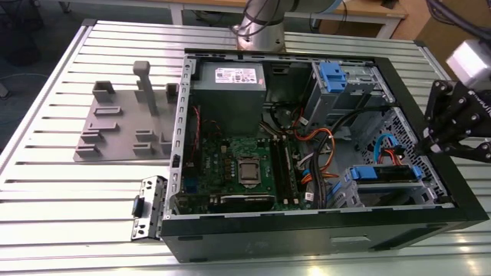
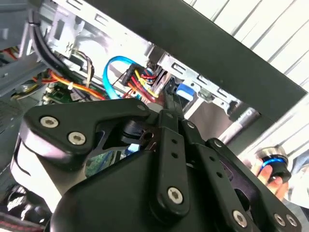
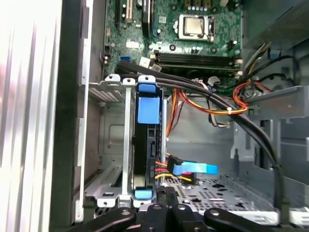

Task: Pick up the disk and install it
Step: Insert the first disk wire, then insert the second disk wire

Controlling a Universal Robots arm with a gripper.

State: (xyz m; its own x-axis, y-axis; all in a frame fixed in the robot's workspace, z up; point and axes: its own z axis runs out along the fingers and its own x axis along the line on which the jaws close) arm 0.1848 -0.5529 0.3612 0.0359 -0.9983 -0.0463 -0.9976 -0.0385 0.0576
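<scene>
The disk [image 3: 145, 145] stands edge-on in the metal drive cage [image 3: 111, 92] at the front corner of the open computer case, its blue carrier showing at both ends. In the exterior view the carrier's blue strip [image 1: 383, 173] lies across that cage at the exterior view's right. My black gripper [image 1: 433, 144] hovers just above the case's right wall, a little beyond the disk. In both wrist views its fingers [image 3: 166, 194] meet with nothing between them, pointing at the cabled end of the disk [image 2: 186, 92].
A motherboard [image 1: 245, 167], a grey power supply [image 1: 229, 86] and orange, black and blue cables [image 3: 193, 169] fill the case. A second blue bracket [image 1: 332, 73] sits in the upper bay. A grey fixture plate [image 1: 123, 126] lies on the slatted table. A hand [image 2: 271, 175] shows beyond the case.
</scene>
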